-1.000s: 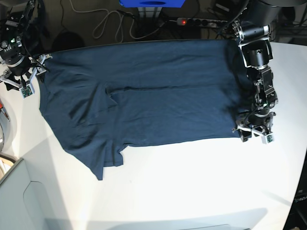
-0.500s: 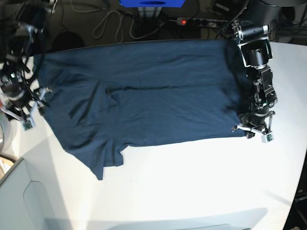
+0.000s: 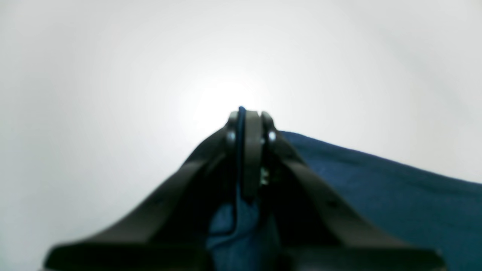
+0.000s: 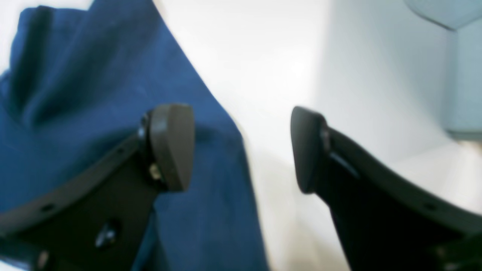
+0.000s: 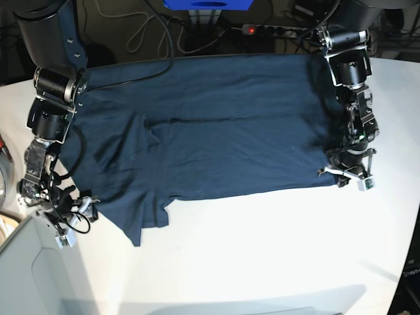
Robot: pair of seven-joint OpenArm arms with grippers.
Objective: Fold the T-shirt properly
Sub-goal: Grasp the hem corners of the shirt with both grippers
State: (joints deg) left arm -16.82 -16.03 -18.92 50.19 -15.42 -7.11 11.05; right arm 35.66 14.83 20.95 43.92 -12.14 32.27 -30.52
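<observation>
Base camera looks down from overhead; both blurry wrist cameras seemingly hug the T-shirt [image 5: 216,131] edges

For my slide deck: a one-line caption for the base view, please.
Left gripper pinches the T-shirt hem; open right gripper reaches its sleeve-side edge.

Two black-and-silver jointed arms, black cables trailing along them, left gripper [image 5: 348,176] and right gripper [image 5: 69,220] with matte black curved fingers [image 4: 171,146], small silver screws
</observation>
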